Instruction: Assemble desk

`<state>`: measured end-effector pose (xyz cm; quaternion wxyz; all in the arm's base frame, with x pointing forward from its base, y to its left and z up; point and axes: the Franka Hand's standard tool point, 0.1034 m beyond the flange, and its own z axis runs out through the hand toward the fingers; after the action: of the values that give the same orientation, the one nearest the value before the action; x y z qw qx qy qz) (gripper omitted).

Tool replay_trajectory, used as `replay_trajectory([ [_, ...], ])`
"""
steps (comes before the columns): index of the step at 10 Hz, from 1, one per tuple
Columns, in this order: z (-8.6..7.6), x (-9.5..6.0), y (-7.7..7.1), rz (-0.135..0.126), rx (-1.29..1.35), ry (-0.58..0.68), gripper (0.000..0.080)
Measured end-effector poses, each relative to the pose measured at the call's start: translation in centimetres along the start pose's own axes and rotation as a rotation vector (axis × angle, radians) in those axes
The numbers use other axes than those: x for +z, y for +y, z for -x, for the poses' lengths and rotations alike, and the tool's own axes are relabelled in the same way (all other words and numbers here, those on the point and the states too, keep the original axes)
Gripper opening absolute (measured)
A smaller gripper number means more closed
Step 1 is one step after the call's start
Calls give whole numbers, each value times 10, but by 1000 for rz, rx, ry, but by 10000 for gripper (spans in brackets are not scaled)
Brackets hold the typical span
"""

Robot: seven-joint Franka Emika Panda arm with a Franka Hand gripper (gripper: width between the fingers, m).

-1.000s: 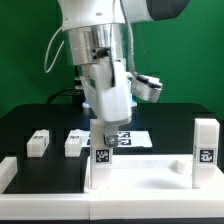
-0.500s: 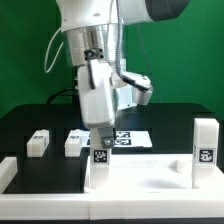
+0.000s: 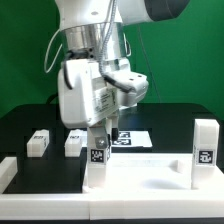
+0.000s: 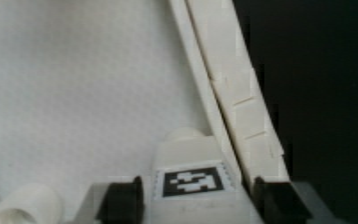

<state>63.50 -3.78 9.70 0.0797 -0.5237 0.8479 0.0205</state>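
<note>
The white desk tabletop (image 3: 140, 178) lies along the front of the black table. A short square leg (image 3: 100, 160) with a tag stands upright at its corner on the exterior view's left. My gripper (image 3: 101, 138) is shut on this leg from above. In the wrist view the leg (image 4: 194, 175) sits between my dark fingers (image 4: 119, 200), with the tabletop's flat face (image 4: 69, 100) and rim (image 4: 229, 90) beyond it. A second leg (image 3: 205, 145) stands upright at the other corner. Two loose legs (image 3: 39, 142) (image 3: 74, 143) lie on the table.
The marker board (image 3: 133, 138) lies flat on the black table behind the tabletop, close behind the gripped leg. A white rail (image 3: 5, 172) edges the table at the exterior view's left. A green backdrop stands behind the arm.
My wrist has turned about the vertical axis while staying over the gripped leg; the gripper body has swung toward the exterior view's left. The leg stays in place on the corner.
</note>
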Motion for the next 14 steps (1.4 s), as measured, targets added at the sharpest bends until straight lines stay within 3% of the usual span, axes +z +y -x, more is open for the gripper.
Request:
replay_trajectory([
  [4,1,0,0,-1,-10,2,302],
  [6,1,1,1,-1,-15,2,578],
  [7,3,0,1,-2,-18,1,578],
  [8,15,-10,5,-10,-34,-12,637],
  [9,28,-25,14,-15,-52,-28,646],
  [11,50,-33,26,12,-81,-43,646],
  [14,48,-30,26,12,-89,-40,648],
])
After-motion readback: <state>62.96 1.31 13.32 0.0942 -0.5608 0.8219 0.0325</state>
